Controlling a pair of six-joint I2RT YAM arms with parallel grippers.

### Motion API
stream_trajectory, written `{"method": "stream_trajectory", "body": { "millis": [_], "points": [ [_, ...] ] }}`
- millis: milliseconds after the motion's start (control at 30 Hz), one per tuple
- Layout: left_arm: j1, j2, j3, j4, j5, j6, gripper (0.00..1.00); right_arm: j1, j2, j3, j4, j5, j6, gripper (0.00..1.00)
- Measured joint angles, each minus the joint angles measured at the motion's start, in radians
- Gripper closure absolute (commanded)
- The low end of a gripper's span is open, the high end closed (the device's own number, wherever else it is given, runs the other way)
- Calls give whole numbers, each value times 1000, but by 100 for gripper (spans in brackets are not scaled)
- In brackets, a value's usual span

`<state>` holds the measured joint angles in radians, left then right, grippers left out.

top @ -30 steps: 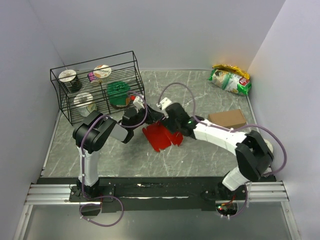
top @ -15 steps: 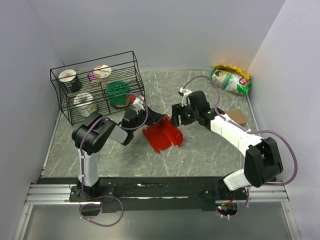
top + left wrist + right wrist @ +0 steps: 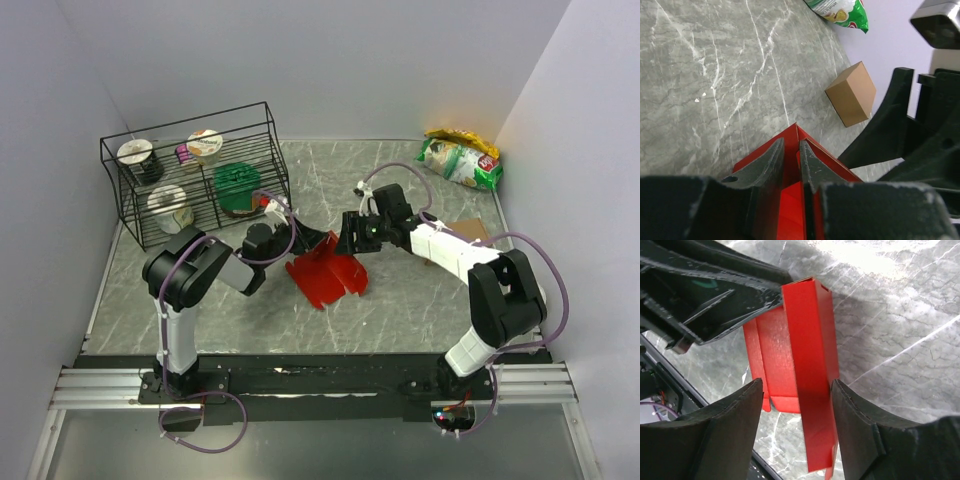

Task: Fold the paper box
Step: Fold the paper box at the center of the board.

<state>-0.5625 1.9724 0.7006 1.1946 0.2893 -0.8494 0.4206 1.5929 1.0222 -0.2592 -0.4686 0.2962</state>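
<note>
Top external view: the paper box (image 3: 325, 278) lies in the middle of the table (image 3: 400, 300), between my 2 arms. The left gripper (image 3: 790, 146) pinches 1 raised red fold, jaws nearly closed. The right gripper (image 3: 796, 386) has wide jaws around an upright red part, not touching it. I think the card is light, thin and bends easily, so I'd hold flaps near the creases.

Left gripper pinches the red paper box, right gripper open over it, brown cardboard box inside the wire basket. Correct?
No: the brown cardboard box lies on the table at its right side, outside the wire basket, as the top external view shows. The rest holds.
</note>
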Motion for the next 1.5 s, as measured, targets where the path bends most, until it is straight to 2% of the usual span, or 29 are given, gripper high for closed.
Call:
{"method": "stream_trajectory", "body": {
  "millis": [67, 300, 567, 667, 967, 1300, 1433, 1500],
  "points": [
    [-1, 0, -5, 7, 0, 1, 78, -2, 13, 0, 6, -4, -1, 39],
    [-6, -7, -34, 39, 0, 13, 77, -7, 35, 0, 16, -3, -12, 55],
    [-8, -14, -43, 34, 0, 17, 69, -7, 35, 0, 19, 29, -52, 60],
    [-8, -22, -47, 25, 1, 17, 63, -5, 35, 0, 19, 49, -70, 62],
    [-7, -47, -74, 14, 40, -23, 45, 53, 35, 0, -8, 220, -123, 63],
    [-6, -45, 11, -11, 69, -43, 40, 160, 35, 0, -54, 434, -178, 69],
    [-5, -45, 16, -45, 70, -27, 39, 184, 34, 0, -55, 506, -193, 75],
    [-3, -45, 22, -79, 72, -19, 36, 197, 33, 0, -54, 543, -209, 87]
  ]
}}
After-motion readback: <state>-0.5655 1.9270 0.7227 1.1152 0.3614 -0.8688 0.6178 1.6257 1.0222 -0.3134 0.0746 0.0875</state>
